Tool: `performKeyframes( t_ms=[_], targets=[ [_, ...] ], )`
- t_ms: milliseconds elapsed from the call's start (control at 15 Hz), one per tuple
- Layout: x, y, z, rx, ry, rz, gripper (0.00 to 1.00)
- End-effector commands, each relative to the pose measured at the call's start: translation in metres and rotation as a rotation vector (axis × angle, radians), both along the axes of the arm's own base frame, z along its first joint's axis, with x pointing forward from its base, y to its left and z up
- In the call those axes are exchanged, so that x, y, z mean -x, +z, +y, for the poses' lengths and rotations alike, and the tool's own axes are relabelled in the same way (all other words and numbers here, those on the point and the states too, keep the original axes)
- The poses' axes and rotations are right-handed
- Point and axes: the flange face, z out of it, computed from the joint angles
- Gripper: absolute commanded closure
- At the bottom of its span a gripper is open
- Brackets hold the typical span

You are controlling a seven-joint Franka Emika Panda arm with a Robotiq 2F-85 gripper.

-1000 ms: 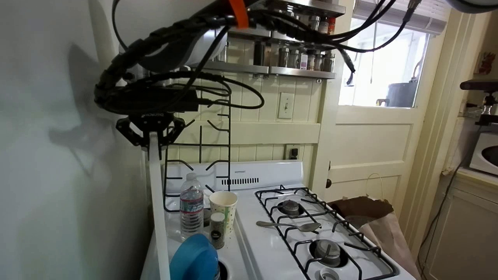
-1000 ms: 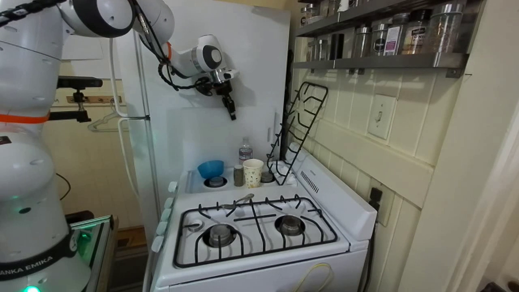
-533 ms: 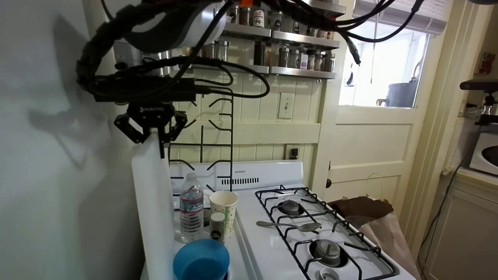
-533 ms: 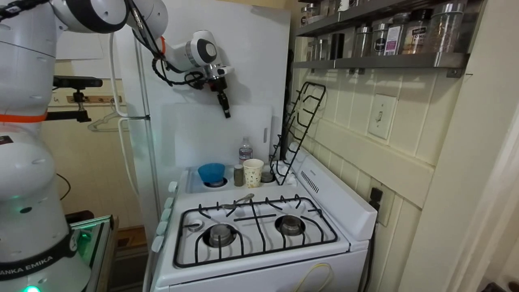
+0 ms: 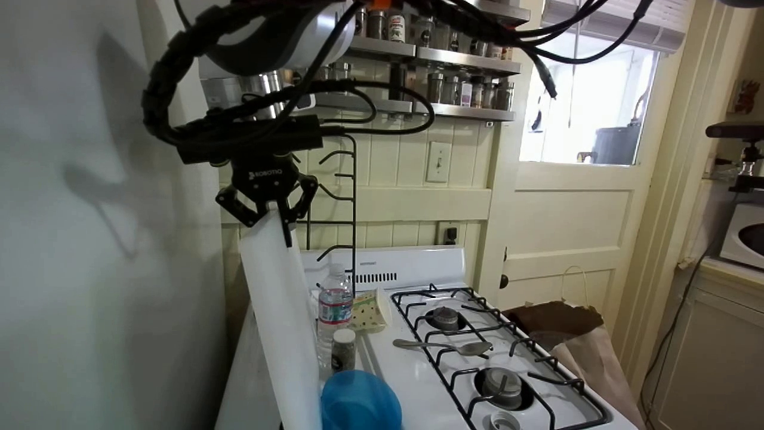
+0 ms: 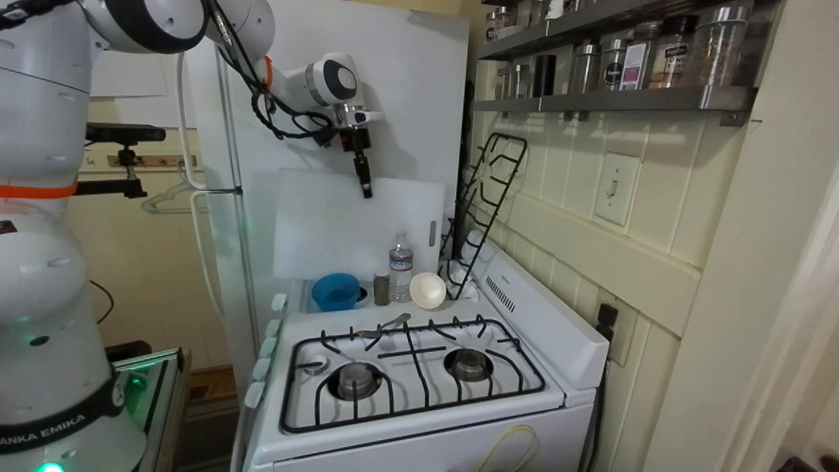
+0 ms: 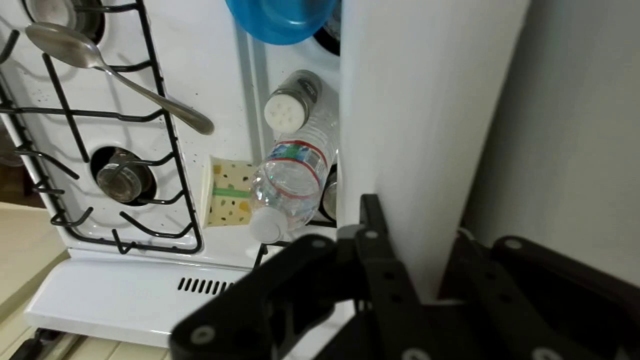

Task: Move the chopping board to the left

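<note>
The chopping board (image 5: 280,322), a large thin white slab, stands on edge at a tilt over the rear part of the stovetop, its lower part slanting toward the burners. A slot shows near its right end (image 6: 434,233) in an exterior view. My gripper (image 5: 276,224) points down from above and is shut on its top edge, one finger on each face. In the wrist view the board (image 7: 425,100) runs between the fingers (image 7: 372,220), the far fingertip hidden behind it. The gripper (image 6: 367,190) holds it near the middle of its top edge.
Close along the board stand a blue bowl (image 6: 335,292), a shaker (image 6: 381,288) and a water bottle (image 6: 400,262); contact is unclear. A paper cup (image 6: 427,291) lies tipped over. A black grate (image 6: 491,203) leans on the wall; a spoon (image 5: 441,345) rests across the other grate. Fridge behind.
My gripper and the board have moved away from the fridge toward the burners. The bowl, bottle and shaker have shifted the same way, and the cup has gone from upright to tipped over.
</note>
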Motion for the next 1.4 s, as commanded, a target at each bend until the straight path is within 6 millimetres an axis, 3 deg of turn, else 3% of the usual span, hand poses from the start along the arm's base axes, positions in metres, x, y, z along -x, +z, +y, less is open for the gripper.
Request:
performKeyframes(
  t_ms=[0, 400, 667, 733, 800, 933, 1333],
  targets=[
    [-0.006, 0.025, -0.003, 0.033, 0.000, 0.017, 0.96],
    [-0.034, 0.020, 0.011, 0.078, 0.080, 0.067, 0.96],
    [-0.043, 0.019, 0.028, 0.106, 0.165, 0.118, 0.96],
    [-0.045, 0.022, 0.030, 0.100, 0.181, 0.124, 0.86],
    [-0.046, 0.027, 0.031, 0.095, 0.199, 0.122, 0.59],
    [-0.047, 0.040, 0.035, 0.078, 0.247, 0.099, 0.52],
    [-0.044, 0.081, 0.046, 0.029, 0.343, -0.019, 0.05]
  ],
)
